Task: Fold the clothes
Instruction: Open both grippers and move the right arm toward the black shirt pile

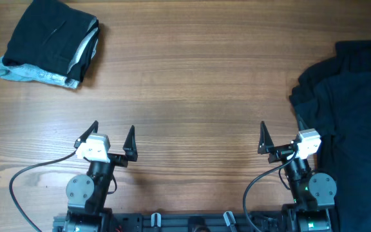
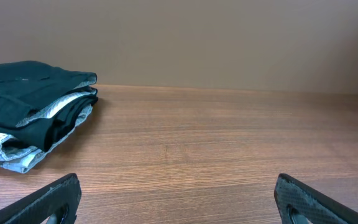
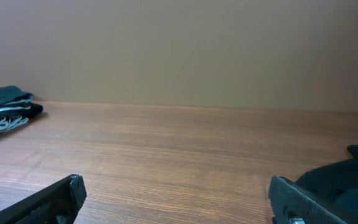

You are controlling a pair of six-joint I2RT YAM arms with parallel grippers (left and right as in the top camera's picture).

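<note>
Big wooden table (image 1: pixel 192 84) takes up pretty much the whole overhead shot.

Next biggest is the loose heap of dark clothes (image 1: pixel 353 116) on the right side. It's rumpled and not folded, and its long axis runs far-to-near along the right table edge. The frame cuts it off, so I can't see where it ends. The right gripper (image 1: pixel 282 132) sits right at its inner edge: the outer finger is over or against the fabric (can't tell if it touches) and the inner finger is over bare wood. In the right wrist view the dark cloth (image 3: pixel 347 180) sits low right, just past the right-hand finger (image 3: pixel 309 199).

Then there's the folded stack (image 1: pixel 50 45) in the far left corner. It's squarish, so there's no clear long axis, and it's rotated a bit off the table edges. The layered side faces right, toward the table middle. A pale grey-blue piece (image 1: pixel 18 72) sticks out at the bottom along the near-left side. The stack is well apart from the left gripper (image 1: pixel 113 129), ahead of it and off to its left. The left wrist view shows the same stack (image 2: pixel 36 106) at mid-left.

Both grippers are spread wide with nothing between the fingers, parked near the robot's edge and pointing away from the base.
</note>
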